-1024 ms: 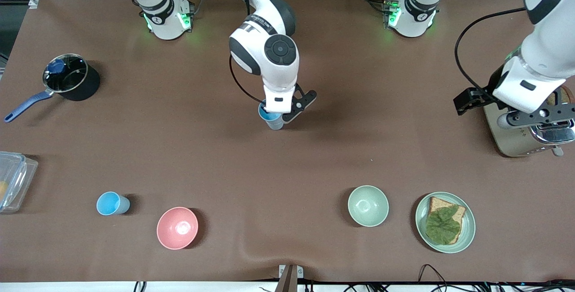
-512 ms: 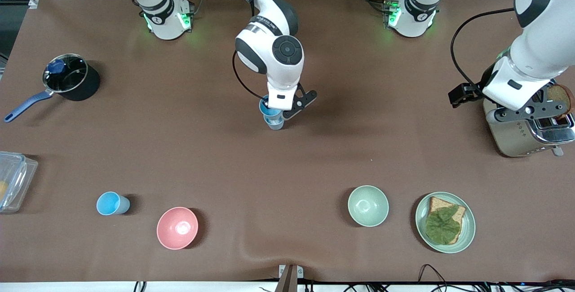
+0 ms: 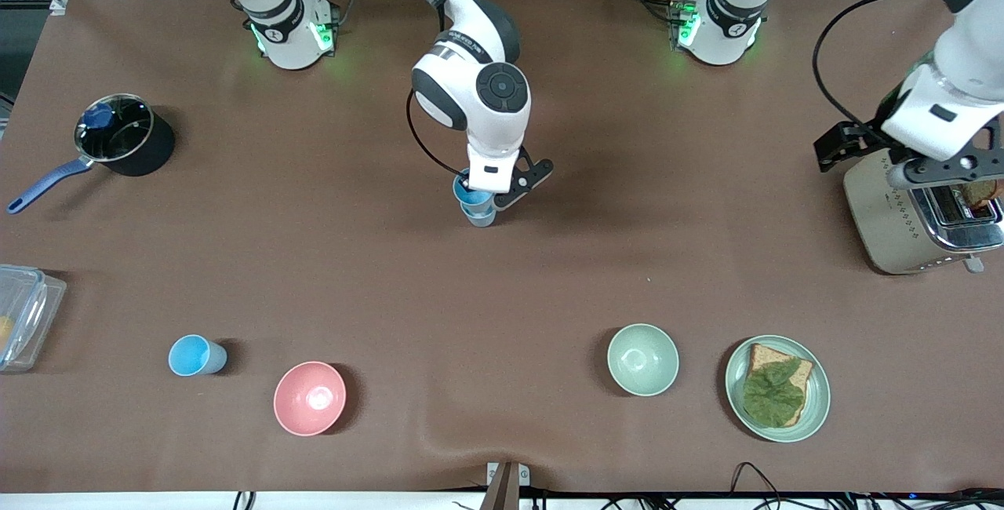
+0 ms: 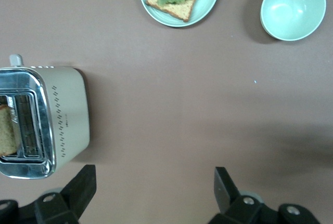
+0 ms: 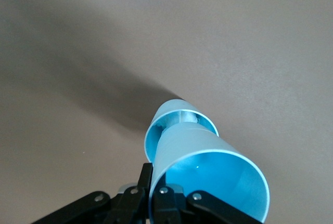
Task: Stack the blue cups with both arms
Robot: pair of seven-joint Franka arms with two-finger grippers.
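Waiting upright near the front camera toward the right arm's end of the table, a spare blue cup (image 3: 197, 355) stands well apart from the action. At mid-table, the right gripper (image 3: 485, 198) clamps a held cup (image 5: 208, 174) by its rim, its base already entering the standing cup (image 5: 179, 125) directly below. Over the toaster (image 3: 918, 216), the left gripper (image 4: 155, 193) waits, fingers apart.

Bare table is lying open all around the stacked cups (image 3: 478, 208) under the right gripper (image 3: 488, 198). The toaster (image 3: 902, 220) is standing just beside the left gripper (image 4: 151, 195), crowding it; bowl (image 4: 292, 8) and plate (image 4: 208, 3) are sitting well apart.
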